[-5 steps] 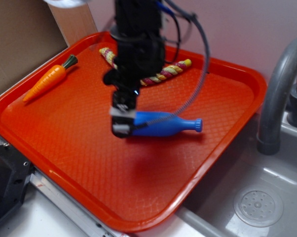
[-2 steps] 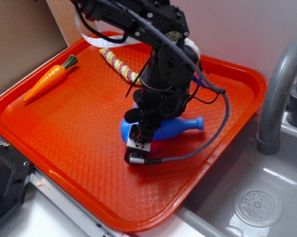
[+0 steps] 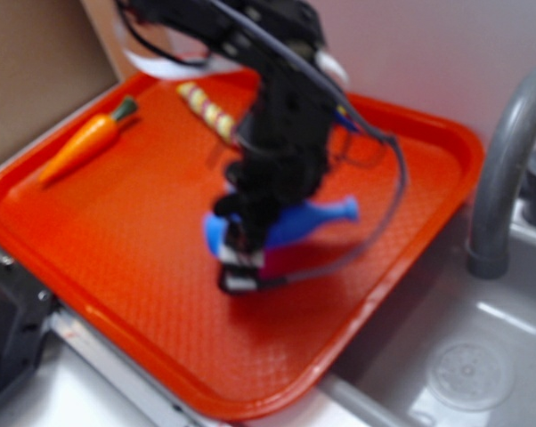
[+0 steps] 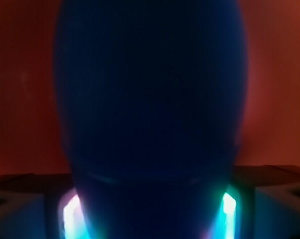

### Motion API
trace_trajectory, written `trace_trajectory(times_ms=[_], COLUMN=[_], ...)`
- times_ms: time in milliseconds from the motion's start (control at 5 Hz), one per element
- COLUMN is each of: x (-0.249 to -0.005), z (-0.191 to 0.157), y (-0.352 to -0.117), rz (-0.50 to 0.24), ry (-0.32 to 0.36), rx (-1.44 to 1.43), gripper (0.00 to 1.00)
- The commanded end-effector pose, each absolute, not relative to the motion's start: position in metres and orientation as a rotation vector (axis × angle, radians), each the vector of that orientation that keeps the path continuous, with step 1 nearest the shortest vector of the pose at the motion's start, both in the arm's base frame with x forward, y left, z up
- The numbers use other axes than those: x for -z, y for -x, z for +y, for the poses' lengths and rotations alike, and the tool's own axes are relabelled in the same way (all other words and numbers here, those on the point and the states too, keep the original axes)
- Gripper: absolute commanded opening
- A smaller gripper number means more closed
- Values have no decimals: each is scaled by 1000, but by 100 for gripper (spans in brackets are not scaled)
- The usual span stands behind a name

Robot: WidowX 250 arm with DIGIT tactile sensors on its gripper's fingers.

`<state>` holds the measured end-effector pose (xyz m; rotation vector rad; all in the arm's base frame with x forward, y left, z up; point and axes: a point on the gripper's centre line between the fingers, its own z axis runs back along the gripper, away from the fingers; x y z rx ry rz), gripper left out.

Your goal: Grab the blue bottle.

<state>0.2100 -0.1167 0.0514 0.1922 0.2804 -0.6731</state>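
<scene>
Closing on the blue bottle, gripper at its fat end

Filling the wrist view almost edge to edge, the blue bottle (image 4: 150, 99) sits right up against the camera, a dark rounded mass with red tray (image 4: 20, 74) showing on both sides. So the bottle lies directly ahead of the gripper and between its fingers, not off to a side.

From the exterior view, blurred by motion: the gripper (image 3: 239, 271) is down at tray level over the bottle's wide base end. The bottle (image 3: 317, 219) lies on its side, long axis running from the base near the gripper out toward the faucet side, narrow capped neck pointing that way and slightly raised, or so it looks through the blur. The jaws have most likely pinched the body, though the fingers are smeared and the arm hides the contact. Judgement: the grasp is most likely closed, and the next move depends on a squeeze across the short axis of the body.

Surface: textured orange-red tray (image 3: 117, 267), bare around the bottle, room to lift.

Farther back: a toy carrot (image 3: 83, 145) near the rear left rim, well apart, and a striped rope toy (image 3: 206, 111) partly behind the arm. Right of the tray, a grey faucet (image 3: 504, 169) over a sink (image 3: 464, 374).
</scene>
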Motion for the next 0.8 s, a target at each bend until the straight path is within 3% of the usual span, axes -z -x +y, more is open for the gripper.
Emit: trace_trajectory(times_ms=[0, 200, 400, 600], x=[-158, -202, -228, -222], z=[-37, -20, -15, -11], y=[-184, -155, -126, -130], rz=[120, 82, 28, 57], ry=[-104, -66, -8, 82], rx=[161, -89, -312, -259], gripper=[0, 0, 0, 0])
